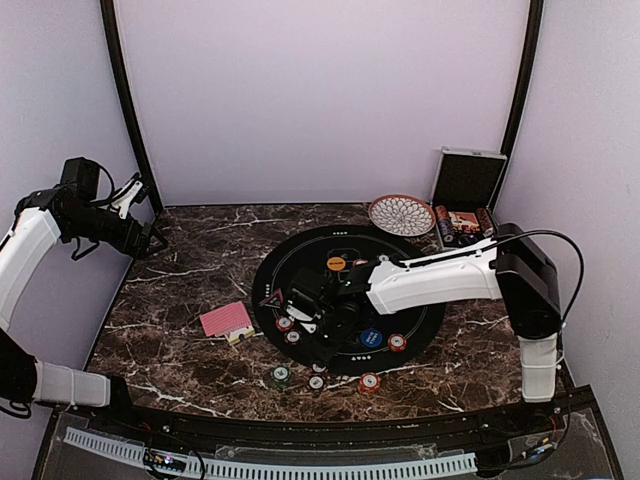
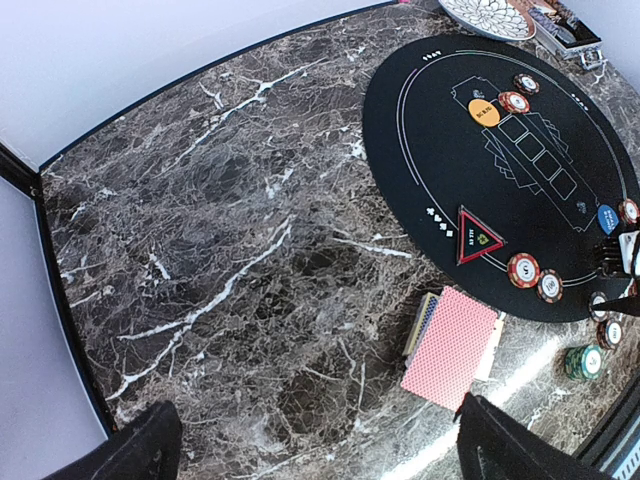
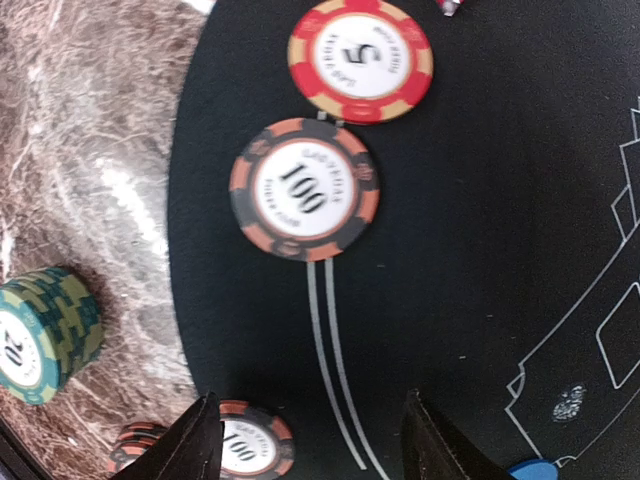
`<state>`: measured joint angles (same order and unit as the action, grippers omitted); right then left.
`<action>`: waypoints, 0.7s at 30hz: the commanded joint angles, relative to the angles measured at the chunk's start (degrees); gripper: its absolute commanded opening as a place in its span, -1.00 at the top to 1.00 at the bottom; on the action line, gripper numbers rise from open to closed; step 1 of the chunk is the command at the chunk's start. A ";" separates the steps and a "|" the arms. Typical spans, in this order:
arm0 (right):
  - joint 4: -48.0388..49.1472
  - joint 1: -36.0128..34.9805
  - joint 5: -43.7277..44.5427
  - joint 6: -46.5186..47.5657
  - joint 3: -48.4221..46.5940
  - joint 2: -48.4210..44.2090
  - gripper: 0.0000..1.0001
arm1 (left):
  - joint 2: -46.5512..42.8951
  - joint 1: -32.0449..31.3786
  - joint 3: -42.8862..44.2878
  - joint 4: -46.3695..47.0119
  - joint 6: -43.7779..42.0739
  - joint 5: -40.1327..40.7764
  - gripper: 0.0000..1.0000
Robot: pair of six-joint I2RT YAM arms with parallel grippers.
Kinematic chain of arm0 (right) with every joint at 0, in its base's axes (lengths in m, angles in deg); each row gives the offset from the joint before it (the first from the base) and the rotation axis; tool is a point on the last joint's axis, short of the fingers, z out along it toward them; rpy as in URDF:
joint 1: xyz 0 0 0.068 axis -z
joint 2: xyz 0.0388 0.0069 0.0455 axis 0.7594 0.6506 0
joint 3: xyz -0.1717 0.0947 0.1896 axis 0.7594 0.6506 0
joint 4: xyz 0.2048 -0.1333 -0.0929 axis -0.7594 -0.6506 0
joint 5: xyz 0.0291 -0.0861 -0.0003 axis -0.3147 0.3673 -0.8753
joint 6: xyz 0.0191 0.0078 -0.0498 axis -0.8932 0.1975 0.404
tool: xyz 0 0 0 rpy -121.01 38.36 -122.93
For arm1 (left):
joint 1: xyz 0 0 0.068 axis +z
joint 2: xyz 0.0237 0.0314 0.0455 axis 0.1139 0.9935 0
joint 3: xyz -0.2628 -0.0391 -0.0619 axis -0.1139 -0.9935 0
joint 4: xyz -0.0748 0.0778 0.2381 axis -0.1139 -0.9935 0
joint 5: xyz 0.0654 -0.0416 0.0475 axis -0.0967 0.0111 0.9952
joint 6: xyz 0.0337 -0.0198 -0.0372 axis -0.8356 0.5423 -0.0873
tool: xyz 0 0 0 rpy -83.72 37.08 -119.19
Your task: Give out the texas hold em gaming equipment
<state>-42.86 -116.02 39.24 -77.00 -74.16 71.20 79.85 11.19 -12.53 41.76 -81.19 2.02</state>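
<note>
Right claw point(image 3: 312, 445) low over mat point(image 3: 480, 200)

red chip point(image 3: 360, 58), near the black mat's point(image 3: 480, 200) edge: "5". black-and-orange chip point(image 3: 303, 188) just beside it on the mat: "100". green chip stack point(image 3: 40, 335) on the marble table point(image 3: 90, 120), off the mat's edge: "20". half-hidden chip point(image 3: 248, 447) at the mat's edge: "100". rim lettering too blurred.

Poker chips point(image 3: 304, 187) lie flat on the mat point(image 2: 430, 130); pink-backed cards point(image 2: 452, 345) lie beside it.

Marble tbl point(image 1: 180, 260) — blk mat point(image 1: 300, 255), cards point(image 1: 226, 319), chips point(image 1: 281, 376), bowl point(image 1: 401, 214).
</note>
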 commanded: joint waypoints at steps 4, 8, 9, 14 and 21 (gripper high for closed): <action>0.85 -2.52 1.79 -1.66 -1.78 1.61 -0.21 | -1.77 -0.09 0.51 -1.26 -0.57 -0.41 -0.97; 0.36 -3.33 2.96 -1.63 -2.22 2.59 -0.21 | -1.87 -0.08 0.42 -1.25 -0.67 -0.34 -0.97; 0.08 -3.43 3.31 -1.60 -2.11 2.71 -0.20 | -1.81 -0.08 0.46 -1.25 -0.63 -0.37 -0.97; -0.19 -3.51 4.87 -1.77 0.91 1.35 -0.11 | -1.71 -0.09 0.46 -1.13 -0.59 -0.37 -0.98; 0.22 -2.17 6.55 -1.82 7.76 -3.32 0.09 | -1.53 -0.07 0.29 -1.04 -0.47 -0.65 -0.98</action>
<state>-40.02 -119.06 42.81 -78.53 -70.60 71.11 79.83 11.19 -12.51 41.76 -81.19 2.02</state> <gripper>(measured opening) 0.474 0.988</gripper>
